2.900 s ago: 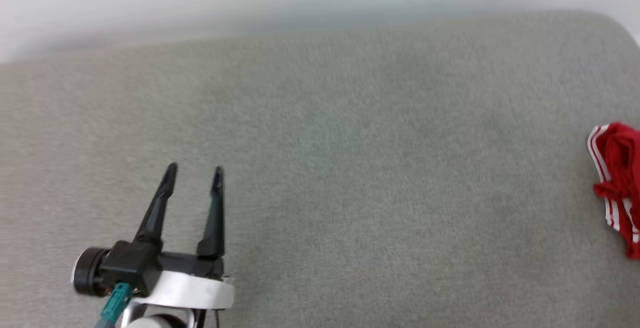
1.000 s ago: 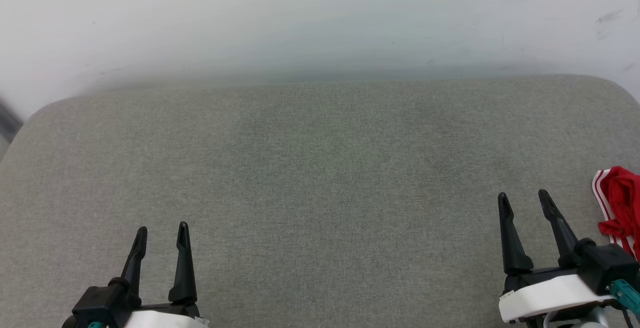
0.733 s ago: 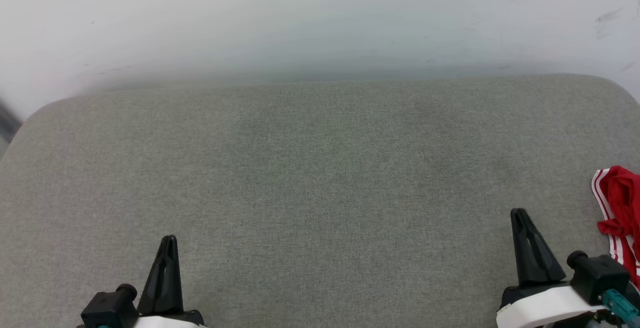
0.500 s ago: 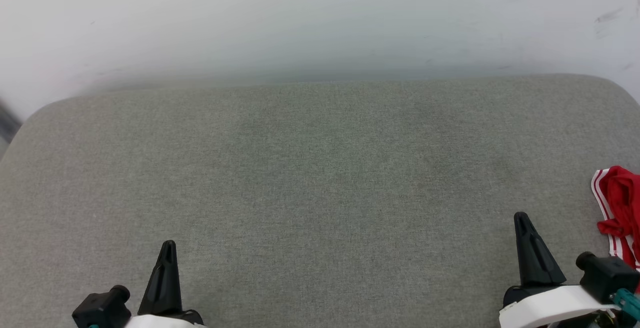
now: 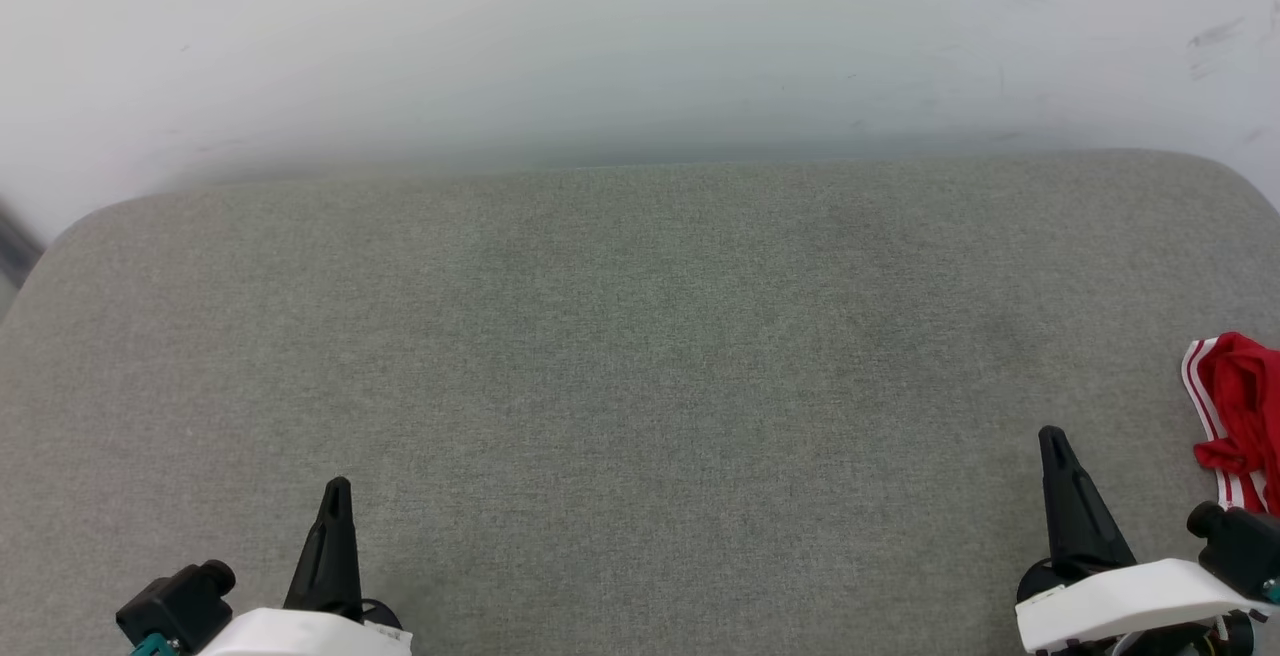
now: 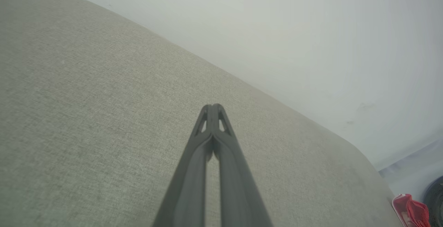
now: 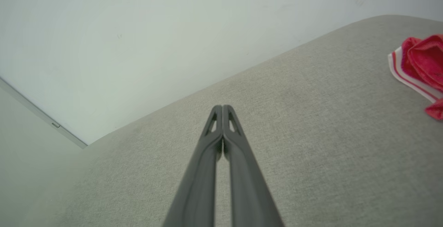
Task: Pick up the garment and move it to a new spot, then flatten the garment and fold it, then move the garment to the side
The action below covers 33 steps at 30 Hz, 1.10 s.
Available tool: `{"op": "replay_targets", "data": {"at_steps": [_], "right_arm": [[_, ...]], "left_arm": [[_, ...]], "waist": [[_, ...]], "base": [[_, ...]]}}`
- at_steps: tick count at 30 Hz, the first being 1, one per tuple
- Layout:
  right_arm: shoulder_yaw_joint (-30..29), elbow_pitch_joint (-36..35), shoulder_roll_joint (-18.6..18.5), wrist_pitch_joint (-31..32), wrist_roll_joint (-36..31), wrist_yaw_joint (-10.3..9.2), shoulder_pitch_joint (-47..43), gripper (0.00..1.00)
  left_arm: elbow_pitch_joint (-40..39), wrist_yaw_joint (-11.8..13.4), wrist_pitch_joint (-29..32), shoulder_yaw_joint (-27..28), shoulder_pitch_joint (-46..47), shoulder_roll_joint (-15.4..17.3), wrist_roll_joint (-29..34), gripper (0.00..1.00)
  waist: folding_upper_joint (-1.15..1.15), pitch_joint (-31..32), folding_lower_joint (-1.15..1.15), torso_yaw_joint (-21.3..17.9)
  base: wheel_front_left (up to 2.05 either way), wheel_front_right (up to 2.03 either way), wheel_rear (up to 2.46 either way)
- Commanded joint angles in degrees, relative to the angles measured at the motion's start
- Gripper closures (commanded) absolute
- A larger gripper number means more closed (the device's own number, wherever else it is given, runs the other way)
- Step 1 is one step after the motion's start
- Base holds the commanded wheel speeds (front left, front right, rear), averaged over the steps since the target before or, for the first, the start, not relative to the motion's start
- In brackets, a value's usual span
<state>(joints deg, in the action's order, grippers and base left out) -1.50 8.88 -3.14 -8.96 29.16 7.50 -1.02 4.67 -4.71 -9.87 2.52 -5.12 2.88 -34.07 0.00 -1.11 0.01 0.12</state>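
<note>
Red garment (image 5: 1243,398) (red-and-white striped trim), grey cushion (image 5: 640,356).

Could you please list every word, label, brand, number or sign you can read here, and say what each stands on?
None: no word, label, brand, number or sign can be read in any view.
The garment, bunched at the robot's far right on the grey padded surface, shows only red cloth and white stripes.
The wall bears faint scuff marks, not writing.
</note>
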Motion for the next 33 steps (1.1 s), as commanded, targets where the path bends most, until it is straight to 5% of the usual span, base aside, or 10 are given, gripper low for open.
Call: {"op": "replay_targets", "data": {"at_steps": [1,33], "right_arm": [[-0.27,-0.54,-0.44,0.54,3.02,0.00,2.09,1.00],[-1.61,1.67,-0.69,6.17,28.13,-0.01,4.41,1.00]], "left_arm": [[-0.30,-0.47,0.58,0.35,2.05,0.34,-2.70,1.00],[3.59,-1.47,6.78,1.46,6.07,0.56,-25.71,1.00]], "waist": [[0.00,0.02,0.00,0.00],[0.00,0.29,0.00,-0.04]], "base": [[0.00,0.00,0.00],[0.00,0.00,0.00]]}}
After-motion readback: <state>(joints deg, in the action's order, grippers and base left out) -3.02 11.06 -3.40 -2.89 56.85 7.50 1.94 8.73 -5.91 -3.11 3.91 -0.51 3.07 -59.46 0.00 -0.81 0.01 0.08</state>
